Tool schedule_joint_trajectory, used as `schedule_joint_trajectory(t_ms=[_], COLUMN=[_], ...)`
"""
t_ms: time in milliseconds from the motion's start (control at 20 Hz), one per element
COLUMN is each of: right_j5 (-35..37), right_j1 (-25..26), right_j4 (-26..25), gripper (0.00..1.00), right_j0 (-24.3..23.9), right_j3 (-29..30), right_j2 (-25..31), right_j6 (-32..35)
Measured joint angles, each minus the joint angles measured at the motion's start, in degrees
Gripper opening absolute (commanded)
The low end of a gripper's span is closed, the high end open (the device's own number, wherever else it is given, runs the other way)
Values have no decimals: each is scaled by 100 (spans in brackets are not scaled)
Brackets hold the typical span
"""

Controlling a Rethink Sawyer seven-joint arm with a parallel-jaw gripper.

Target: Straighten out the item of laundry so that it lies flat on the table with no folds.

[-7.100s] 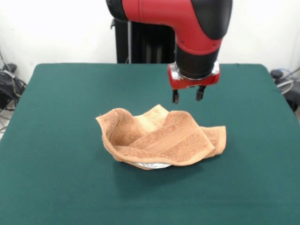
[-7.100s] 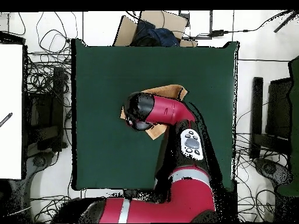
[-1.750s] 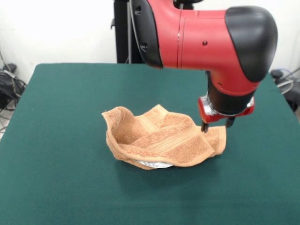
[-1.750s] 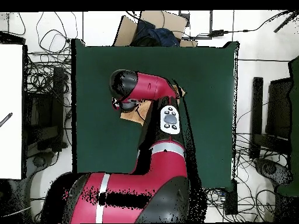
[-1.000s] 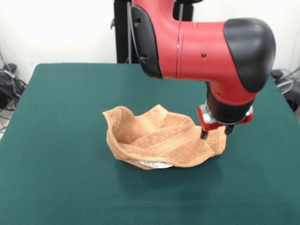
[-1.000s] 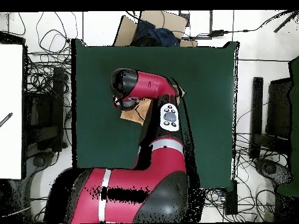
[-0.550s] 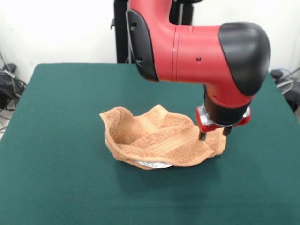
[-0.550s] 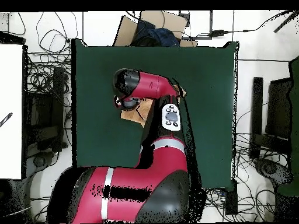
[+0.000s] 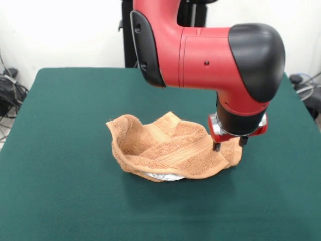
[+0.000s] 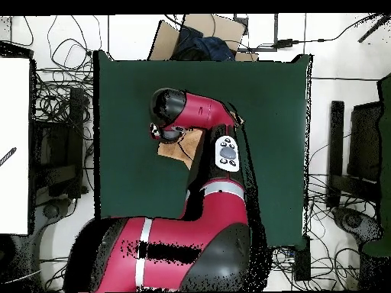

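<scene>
The towel (image 9: 173, 153) sits in a crumpled heap near the middle of the green table (image 9: 60, 150), with its edges curled up like a bowl. It looks soft, light and floppy, so it will likely bend and slide when pulled. The gripper (image 9: 229, 144) is at the towel's raised corner, its two fingers spread apart, one on each side of the edge. That corner looks like a good place to pinch. Something white peeks out under the towel. No boxes show on the table.
</scene>
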Motion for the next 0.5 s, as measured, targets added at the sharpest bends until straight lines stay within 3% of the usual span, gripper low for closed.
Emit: schedule_joint_trajectory(t_ms=[500], right_j5=[1], right_j1=[-29], right_j4=[1], gripper=[100], right_j0=[4], right_j3=[-14], right_j2=[-4], right_j6=[0])
